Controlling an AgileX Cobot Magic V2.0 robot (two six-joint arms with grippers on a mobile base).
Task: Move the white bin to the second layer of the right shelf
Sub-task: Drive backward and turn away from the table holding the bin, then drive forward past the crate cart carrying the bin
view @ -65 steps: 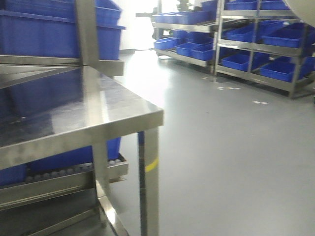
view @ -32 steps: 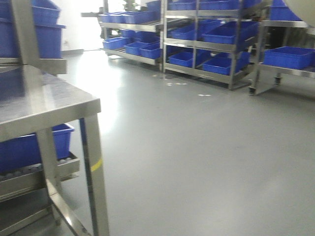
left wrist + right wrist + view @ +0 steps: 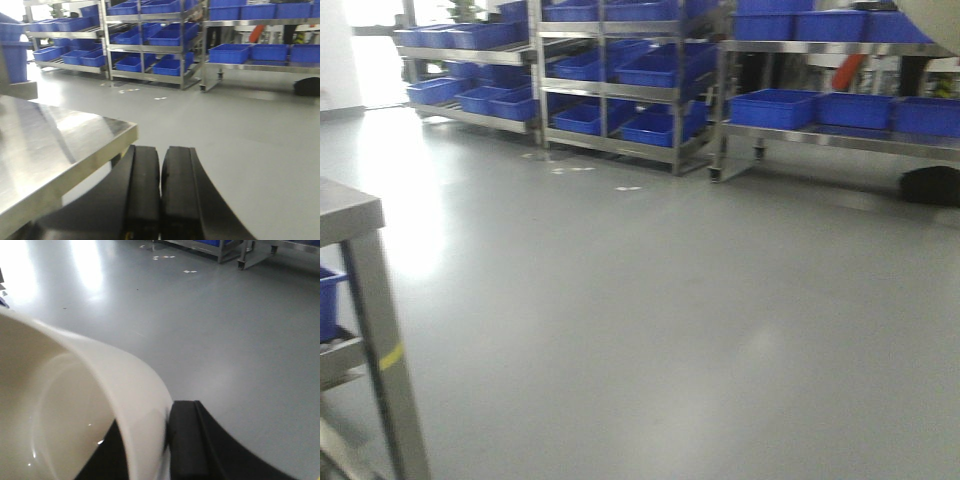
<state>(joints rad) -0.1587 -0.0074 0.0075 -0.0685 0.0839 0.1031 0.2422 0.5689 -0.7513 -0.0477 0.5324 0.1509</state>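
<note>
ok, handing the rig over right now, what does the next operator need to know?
Left claw: shut, empty, beside the corner of the steel table.
Right claw: shut on the white bin, clamping its wall at the rim, held over open floor.
Done: bin picked up.
Left: carry it to the right shelf second layer and set it down. Racks of blue crates stand across the floor; which level is the target can't be told from these views.
</note>
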